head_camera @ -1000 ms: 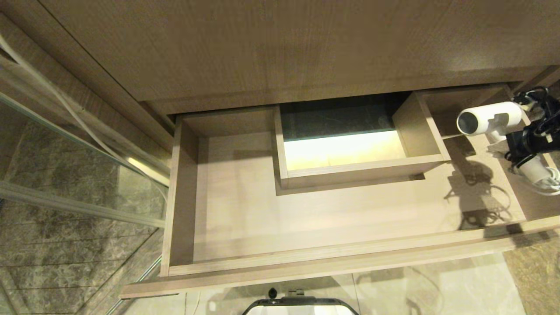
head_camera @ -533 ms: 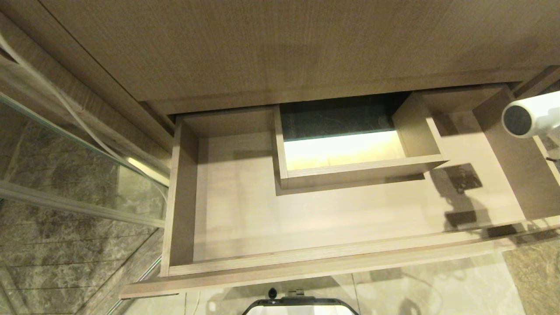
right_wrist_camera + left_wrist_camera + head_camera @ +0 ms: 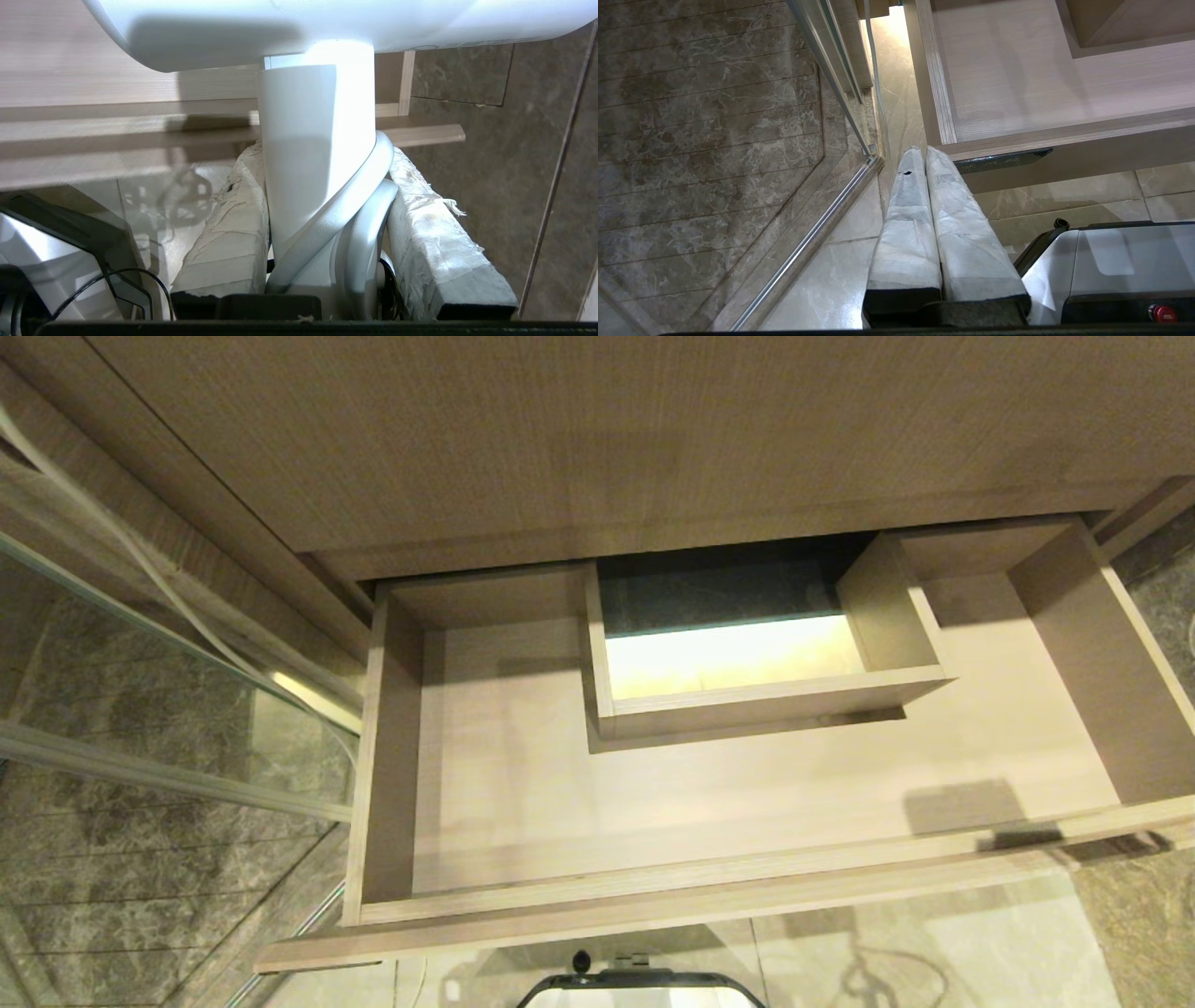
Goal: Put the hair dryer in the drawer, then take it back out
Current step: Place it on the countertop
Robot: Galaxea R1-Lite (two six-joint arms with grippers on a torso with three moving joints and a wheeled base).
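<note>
The drawer (image 3: 709,882) stands pulled out wide, light wood-grain, with nothing lying inside it. The hair dryer (image 3: 313,140) shows only in the right wrist view, white, its barrel across the top and its handle pointing back at the camera. My right gripper (image 3: 322,156) is shut on that handle and on the white cord (image 3: 359,186) wound round it, just outside the drawer's front board (image 3: 93,140) and out of the head view. My left gripper (image 3: 923,150) hangs shut and empty near the drawer's front left corner (image 3: 943,140).
A boxed square cutout (image 3: 747,695) sits at the drawer's back middle. The taller wood panel (image 3: 597,429) rises behind. A glass shower door with a metal rail (image 3: 168,775) stands left. My base (image 3: 639,989) is just before the drawer front, over marble floor tiles (image 3: 934,952).
My right gripper has carried the hair dryer from over the drawer's right end off to the right, out of the head view. Only its shadow stays on the drawer floor.
</note>
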